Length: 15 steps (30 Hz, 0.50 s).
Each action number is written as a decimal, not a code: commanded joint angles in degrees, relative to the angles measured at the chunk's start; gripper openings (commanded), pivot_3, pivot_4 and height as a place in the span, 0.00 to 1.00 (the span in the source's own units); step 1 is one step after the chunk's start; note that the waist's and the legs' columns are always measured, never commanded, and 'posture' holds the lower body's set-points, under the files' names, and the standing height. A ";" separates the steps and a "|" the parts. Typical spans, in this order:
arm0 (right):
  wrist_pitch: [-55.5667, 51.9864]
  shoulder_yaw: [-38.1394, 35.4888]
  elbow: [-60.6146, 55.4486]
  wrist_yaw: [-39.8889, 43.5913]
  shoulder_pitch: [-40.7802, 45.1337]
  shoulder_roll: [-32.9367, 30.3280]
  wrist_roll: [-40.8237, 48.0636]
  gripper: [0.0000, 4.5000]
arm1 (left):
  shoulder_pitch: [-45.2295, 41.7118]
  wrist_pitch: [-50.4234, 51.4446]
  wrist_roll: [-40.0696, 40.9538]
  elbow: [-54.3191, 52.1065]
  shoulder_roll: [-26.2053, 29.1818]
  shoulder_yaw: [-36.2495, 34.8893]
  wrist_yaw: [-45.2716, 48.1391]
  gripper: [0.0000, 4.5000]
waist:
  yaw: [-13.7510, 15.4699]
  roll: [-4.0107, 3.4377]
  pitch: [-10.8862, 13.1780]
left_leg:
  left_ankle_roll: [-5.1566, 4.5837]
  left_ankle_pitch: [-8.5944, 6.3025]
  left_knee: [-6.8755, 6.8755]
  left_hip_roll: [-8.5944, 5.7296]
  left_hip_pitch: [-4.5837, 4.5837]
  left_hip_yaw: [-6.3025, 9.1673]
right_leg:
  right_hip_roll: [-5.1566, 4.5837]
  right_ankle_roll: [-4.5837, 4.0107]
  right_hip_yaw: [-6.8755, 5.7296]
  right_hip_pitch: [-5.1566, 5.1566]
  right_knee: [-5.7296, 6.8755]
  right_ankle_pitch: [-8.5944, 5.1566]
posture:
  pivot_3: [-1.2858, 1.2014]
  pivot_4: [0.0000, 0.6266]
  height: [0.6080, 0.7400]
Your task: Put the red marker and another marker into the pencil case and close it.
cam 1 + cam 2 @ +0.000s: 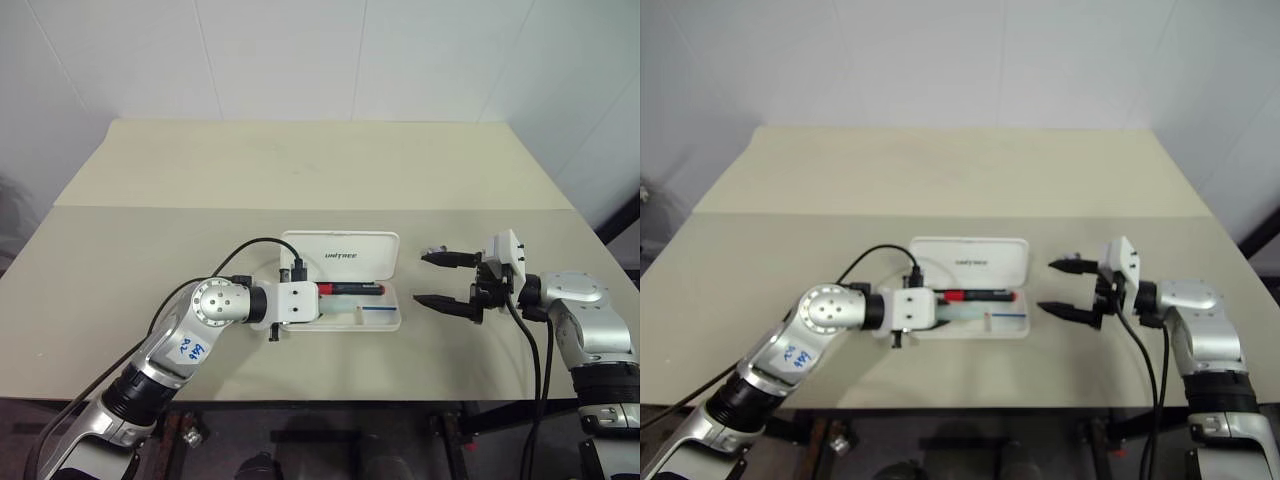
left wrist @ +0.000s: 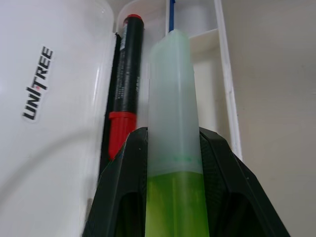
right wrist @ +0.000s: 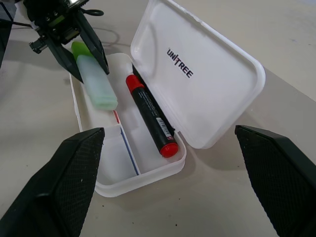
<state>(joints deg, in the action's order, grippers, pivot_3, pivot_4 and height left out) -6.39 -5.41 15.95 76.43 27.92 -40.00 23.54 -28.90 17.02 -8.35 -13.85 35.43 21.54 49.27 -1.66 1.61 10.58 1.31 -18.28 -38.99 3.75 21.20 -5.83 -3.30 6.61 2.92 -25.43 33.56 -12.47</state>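
Observation:
The white pencil case lies open at the table's middle, its lid folded back. The red marker lies in the tray along the hinge side. My left gripper is shut on another marker, the lime-green highlighter. Its whitish cap points into the tray's front lane beside the red marker. I cannot tell whether the cap touches the tray floor. My right gripper stands open just right of the case, nothing between its fingers.
A low divider and a thin blue stripe mark off a small compartment at the tray's right end. A black cable loops from my left wrist over the table beside the case. Beige tabletop stretches behind the case to the white wall.

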 commanded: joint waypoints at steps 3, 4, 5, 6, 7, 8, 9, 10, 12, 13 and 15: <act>0.16 -1.63 -1.91 -0.44 0.09 -0.62 1.23 1.00 | -0.13 1.05 -0.43 -3.54 -0.70 -0.33 0.25 0.22 | 0.04 0.00 0.00 | 0.00 0.00 -0.01 0.00 0.00 0.00 | 0.00 0.00 0.00 0.00 0.01 0.00 | 0.52 0.24 1.00; 0.16 -1.65 -1.89 -0.47 0.07 -0.62 1.24 1.00 | -0.07 1.45 -0.36 -3.95 -0.86 -0.29 0.38 0.22 | 0.04 0.00 0.00 | 0.00 0.00 -0.01 0.00 0.00 0.00 | 0.00 0.00 0.00 0.00 0.01 0.00 | 0.52 0.24 1.00; 0.16 -1.66 -1.86 -0.51 0.05 -0.61 1.24 1.00 | -0.02 1.80 -0.36 -4.27 -0.98 -0.24 0.45 0.22 | 0.04 0.00 0.00 | 0.00 0.00 -0.01 0.00 0.00 0.00 | 0.00 0.00 0.00 0.00 0.00 0.00 | 0.52 0.24 1.00; 0.16 -1.65 -1.89 -0.52 0.03 -0.61 1.23 1.00 | 0.03 1.93 -0.38 -4.45 -1.00 -0.18 0.57 0.22 | 0.05 0.00 0.00 | -0.01 0.00 0.00 0.00 0.00 0.00 | 0.00 0.00 0.00 0.00 0.00 0.00 | 0.52 0.24 1.00; 0.15 -1.64 -1.90 -0.58 0.05 -0.59 1.22 1.00 | 0.04 2.04 -0.41 -4.54 -1.01 -0.13 0.69 0.22 | 0.04 0.00 0.00 | -0.01 0.00 0.00 0.00 0.00 0.00 | 0.00 0.00 0.00 0.00 0.00 0.00 | 0.52 0.24 1.00; 0.13 -1.62 -1.95 -0.66 0.08 -0.54 1.21 1.00 | 0.04 2.16 -0.38 -4.57 -1.05 -0.17 0.76 0.22 | 0.02 0.00 0.00 | -0.01 0.00 0.00 0.00 0.00 0.00 | 0.00 0.00 0.00 0.00 0.00 0.00 | 0.52 0.24 1.00; 0.10 -1.62 -1.99 -0.73 0.08 -0.53 1.21 1.00 | -0.01 2.46 -0.32 -4.64 -1.21 -0.19 0.79 0.22 | 0.01 0.00 0.00 | -0.01 0.00 0.00 0.00 0.00 0.00 | 0.00 0.00 0.00 0.00 0.00 0.00 | 0.52 0.24 1.00; 0.12 -1.64 -1.99 -0.74 0.06 -0.53 1.23 1.00 | -0.05 2.67 -0.34 -4.71 -1.27 -0.13 0.86 0.22 | 0.01 0.00 0.00 | -0.01 0.00 0.00 0.00 -0.01 0.00 | 0.00 0.00 0.00 0.00 0.01 0.00 | 0.52 0.24 1.00; 0.12 -1.68 -2.04 -0.77 0.03 -0.51 1.31 1.00 | -0.05 3.46 -0.24 -4.93 -1.55 -0.03 0.97 0.22 | 0.03 0.00 0.00 | -0.01 0.00 -0.01 0.00 -0.01 0.00 | 0.00 0.00 0.00 0.00 0.01 0.00 | 0.52 0.24 1.00; 0.12 -1.69 -2.07 -0.81 0.02 -0.49 1.34 1.00 | -0.05 3.60 -0.42 -4.93 -1.51 0.10 1.06 0.22 | 0.03 0.00 0.00 | -0.01 0.00 -0.01 0.00 -0.01 0.00 | 0.00 0.00 0.00 0.00 0.02 0.00 | 0.52 0.24 1.00; 0.09 -1.67 -2.16 -0.89 0.01 -0.46 1.37 1.00 | -0.01 4.04 -0.58 -4.91 -1.51 0.13 1.14 0.30 | 0.02 0.00 0.00 | -0.01 0.00 -0.01 0.00 0.00 0.00 | 0.00 0.00 0.00 0.00 0.01 0.00 | 0.52 0.24 1.00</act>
<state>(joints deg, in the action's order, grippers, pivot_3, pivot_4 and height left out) -6.39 -5.41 15.95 75.88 27.91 -39.99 23.56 -28.84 20.89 -8.65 -16.10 34.13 21.55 50.31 -1.64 1.61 10.58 1.30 -18.28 -39.00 3.74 21.19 -5.83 -3.30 6.61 2.92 -25.43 33.57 -12.47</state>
